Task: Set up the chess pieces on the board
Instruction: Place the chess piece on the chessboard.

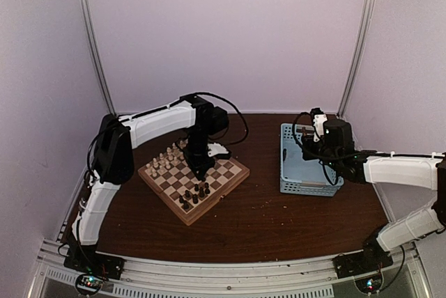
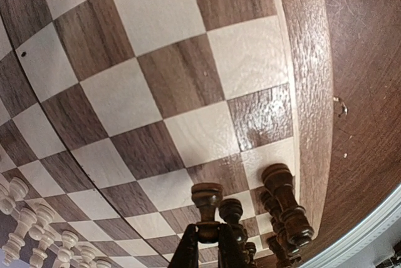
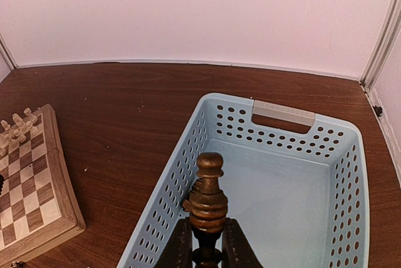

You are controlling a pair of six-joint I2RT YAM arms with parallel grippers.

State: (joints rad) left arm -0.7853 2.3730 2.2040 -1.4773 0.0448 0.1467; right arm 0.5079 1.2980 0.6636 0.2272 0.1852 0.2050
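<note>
The checkered wooden board [image 1: 193, 179] lies left of centre, with cream pieces [image 1: 164, 161] along its far-left side and dark pieces [image 1: 194, 195] along its near side. My left gripper [image 1: 201, 167] hangs over the board's middle, shut on a dark brown piece [image 2: 207, 213] held just above the squares beside other dark pieces [image 2: 285, 208]. Cream pieces [image 2: 25, 218] show at the lower left. My right gripper [image 1: 311, 146] hovers over the blue basket [image 1: 306, 162], shut on a dark brown piece [image 3: 207, 196] held upright. The board's corner [image 3: 37, 199] shows at the left.
The light blue lattice basket [image 3: 282, 186] stands at the right on the dark brown table [image 1: 279, 214]; a dark piece lies inside by its left side. White walls close in the back and sides. A metal rail runs along the near edge.
</note>
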